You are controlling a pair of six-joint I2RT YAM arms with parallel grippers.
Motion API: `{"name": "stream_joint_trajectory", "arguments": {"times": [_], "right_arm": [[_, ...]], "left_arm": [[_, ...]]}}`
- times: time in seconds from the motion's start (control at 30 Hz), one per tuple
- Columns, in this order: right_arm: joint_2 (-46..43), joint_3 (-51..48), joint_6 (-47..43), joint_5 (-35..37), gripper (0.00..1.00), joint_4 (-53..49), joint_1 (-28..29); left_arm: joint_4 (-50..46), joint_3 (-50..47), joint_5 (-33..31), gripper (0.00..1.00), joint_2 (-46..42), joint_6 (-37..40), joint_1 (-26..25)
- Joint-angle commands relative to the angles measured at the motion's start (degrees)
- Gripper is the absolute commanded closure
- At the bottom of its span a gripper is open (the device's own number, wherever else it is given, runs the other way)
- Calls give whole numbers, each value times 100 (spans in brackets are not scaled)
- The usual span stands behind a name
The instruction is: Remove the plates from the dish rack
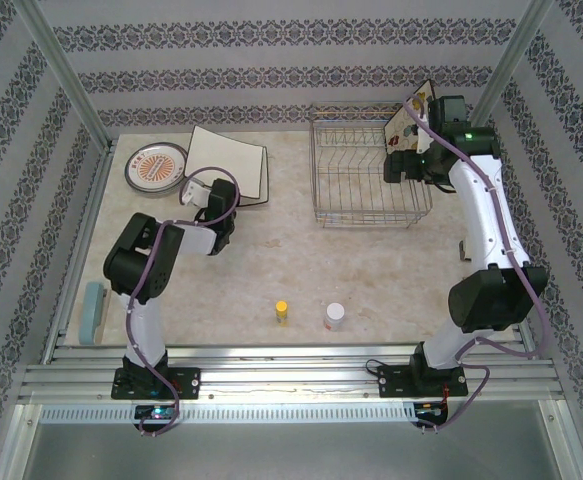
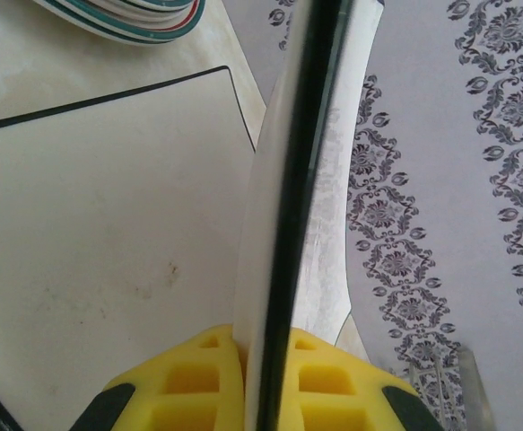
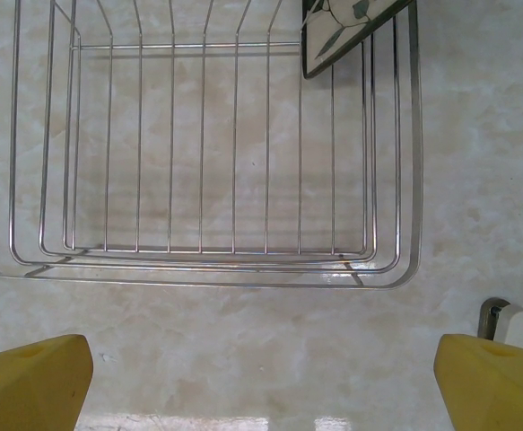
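Yellow fingers (image 2: 198, 373) of the left hand (image 2: 265, 359) pinch a dark-rimmed plate (image 2: 301, 180), seen edge-on, above a square cream plate (image 2: 108, 233) lying far left on the worktop (image 1: 301, 260). Farther right, the right hand (image 3: 261, 382) hovers spread above the dish rack (image 3: 216, 144), where a flowered square plate (image 3: 346, 27) leans in the far right corner.

The rack (image 1: 371, 175) stands at the back of the table (image 1: 371, 270), right of the middle. A tilted plate (image 1: 412, 118) leans in its far right corner. At the back left lies a round plate (image 1: 156, 166). Just right of it, a square plate (image 1: 233, 160) lies flat. Over that one, the left gripper (image 2: 265, 364) holds an edge-on plate (image 2: 301, 180). Near the front stand a small bottle (image 1: 282, 313) and, right of it, a jar (image 1: 334, 317). A block (image 1: 93, 310) lies at the left edge.
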Motion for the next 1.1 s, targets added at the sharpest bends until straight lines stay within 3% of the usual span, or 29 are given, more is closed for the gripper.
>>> {"name": "stream_joint_trajectory", "arguments": {"times": [0.0, 0.63, 0.77, 1.07], "right_arm": [[71, -9, -46, -70, 2, -95, -21], [113, -115, -34, -114, 2, -9, -31], [98, -152, -8, -163, 2, 19, -32], [-1, -233, 27, -206, 2, 59, -36]], "left_arm": [[1348, 407, -435, 100, -24, -248, -94], [1201, 592, -542, 100, 492, -792, -205], [1093, 532, -540, 92, 494, -882, -205], [349, 464, -317, 92, 374, -1171, -192]]}}
